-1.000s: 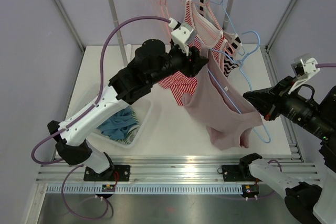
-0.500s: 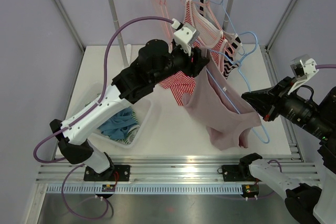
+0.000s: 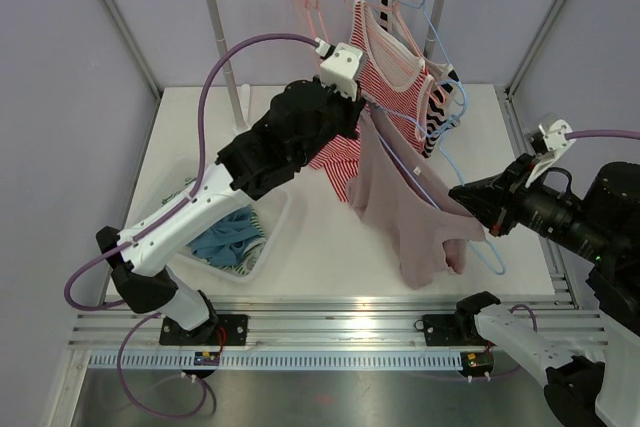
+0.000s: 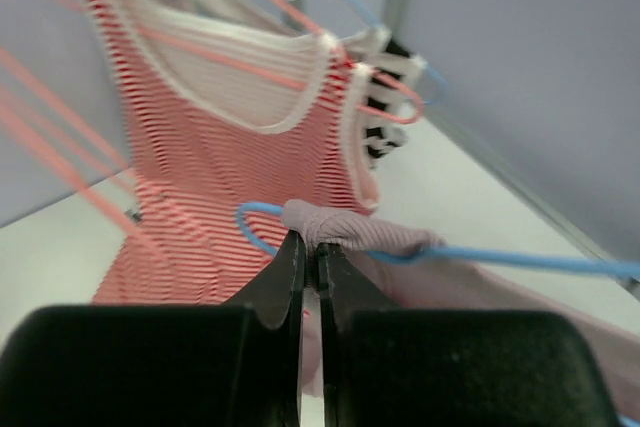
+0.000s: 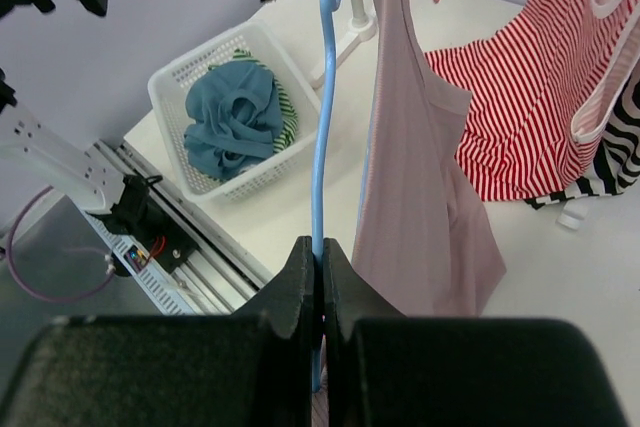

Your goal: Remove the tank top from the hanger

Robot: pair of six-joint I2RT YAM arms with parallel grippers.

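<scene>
Left claw (image 4: pixel 310 247): fingers pressed together, tips pinching the bunched strap of the mauve tank top (image 4: pixel 365 232).

Right claw (image 5: pixel 320 247): clamped on the blue hanger (image 5: pixel 322 127) wire.

The tank top hangs between your 2 claws, above the tabletop (image 3: pixel 320 247). Its long axis runs along the hanger from claw to claw, and the body drops below the left claw.

The strap sits at the left claw's tips, right by the hanger's curved end, so the left arm looks the one to pull.

The striped top (image 4: pixel 230 137) crowds just beyond the left claw. There is open room behind it, toward the basket (image 5: pixel 200 52).
</scene>
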